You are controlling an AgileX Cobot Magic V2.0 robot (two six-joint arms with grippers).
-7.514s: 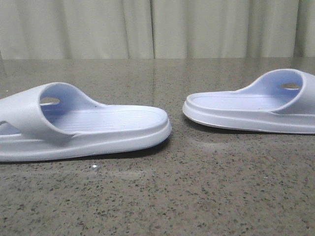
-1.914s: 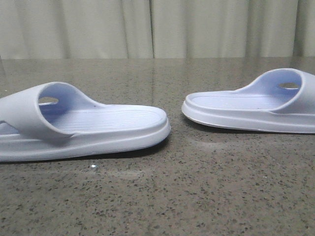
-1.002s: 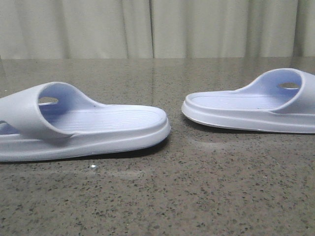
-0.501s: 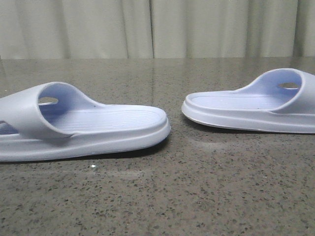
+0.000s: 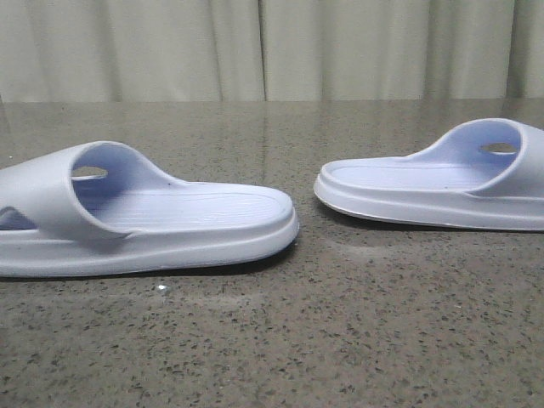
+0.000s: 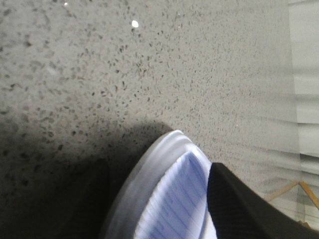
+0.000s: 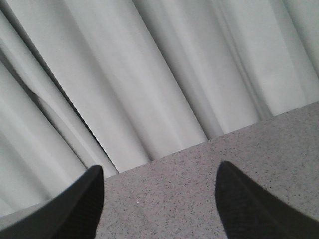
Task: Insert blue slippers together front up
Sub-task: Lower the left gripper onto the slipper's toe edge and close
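Observation:
Two blue slippers lie soles down on the speckled table in the front view. The left slipper (image 5: pixel 170 217) has its strap at the left frame edge, and the right slipper (image 5: pixel 425 191) has its strap at the right edge; their bare ends face each other across a gap. In the left wrist view, my left gripper (image 6: pixel 154 199) is open and straddles a rounded end of a slipper (image 6: pixel 172 194); one finger (image 6: pixel 234 209) overlaps the footbed's rim. My right gripper (image 7: pixel 159 199) is open over bare table with nothing between its fingers. Neither gripper shows in the front view.
A pale pleated curtain (image 5: pixel 272 47) hangs behind the table's far edge and fills most of the right wrist view as the curtain (image 7: pixel 149 74). Speckled grey tabletop (image 5: pixel 297 340) stretches in front of the slippers.
The left slipper has shifted slightly to the right and turned a little. The right slipper has stayed put.

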